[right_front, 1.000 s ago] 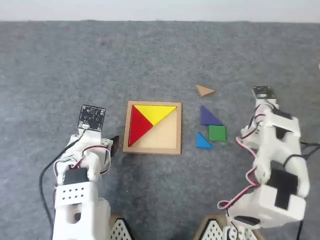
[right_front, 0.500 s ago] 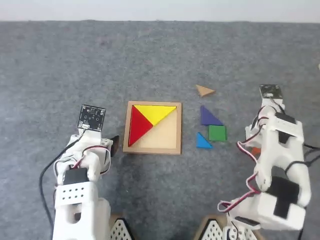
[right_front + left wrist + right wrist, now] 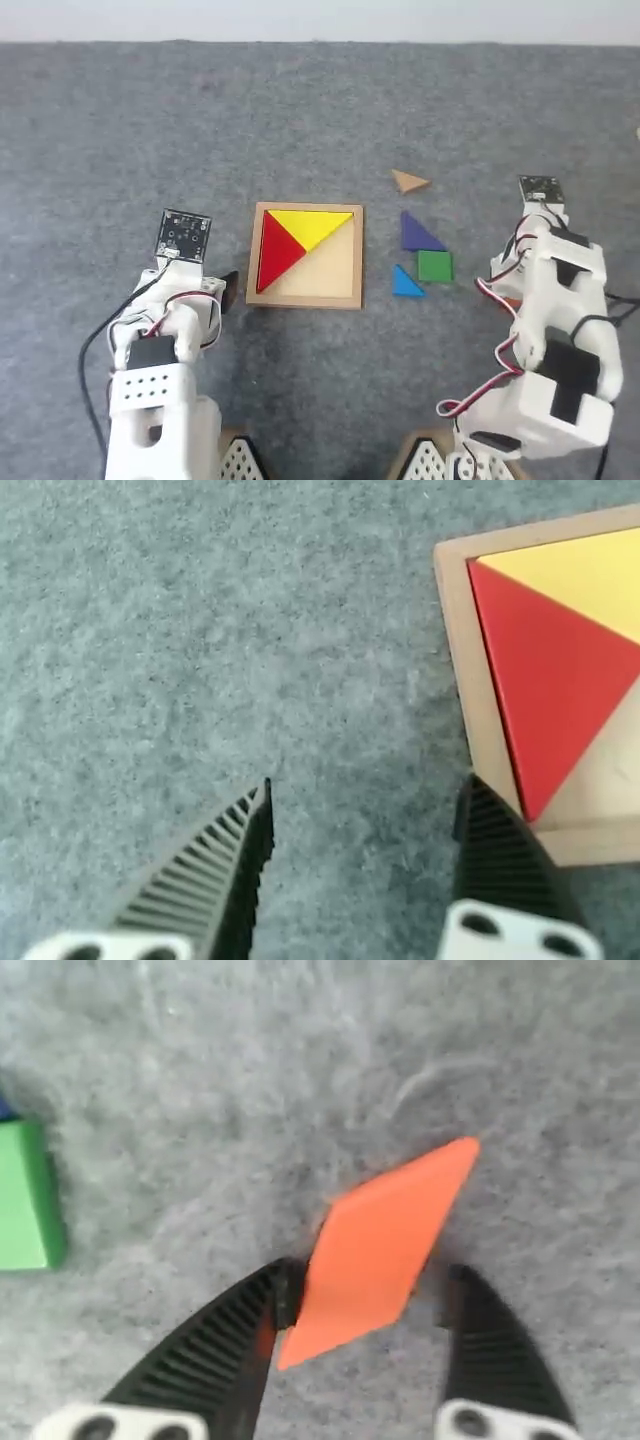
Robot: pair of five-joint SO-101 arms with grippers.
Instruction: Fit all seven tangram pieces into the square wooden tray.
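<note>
Looks like a robotics lab bench: grey felt over the tabletop (image 3: 150, 120), a white left arm (image 3: 160, 340) and right arm (image 3: 550, 320) with exposed wiring at the lower corners, and a plain pale wall (image 3: 320, 18) along the top.

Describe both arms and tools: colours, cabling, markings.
The left arm and right arm: white plastic shells, black servo blocks, looping red, white and black wires, a small dark circuit board at each wrist. The left tool and right tool: two black tapered fingers with ribbed inner faces, on white mounts with round holes.
</note>
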